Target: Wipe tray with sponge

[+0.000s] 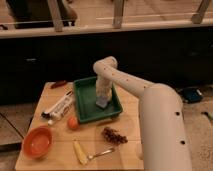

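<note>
Noted dark green plastic tray (83, 106), rectangular with raised rim, at far middle of pale wooden table (55, 159), long side running near to far. Found sponge (101, 105), a small pale blue-grey block, at tray's right half. Logged gripper (102, 99) directly over sponge, pointing straight down into tray and apparently touching the block; cannot tell whether spread or pinching it. Traced smooth white arm (127, 82): thick rounded segment rising from near right, slanting up and left to a rounded elbow above tray's far edge, then bending to a short vertical forearm dropping into tray. Recorded white-and-black tube (59, 107) lying slantwise just left of tray. Marked small orange ball (73, 123) near tray's near left corner, apart from it. Placed round orange bowl (37, 142) at near left of table. Spotted knobbly dark red cluster (114, 135) just near of tray, a yellow oblong piece (79, 151) and metal spoon (102, 153) at near edge, and a slim red item (58, 84) at far left.
</note>
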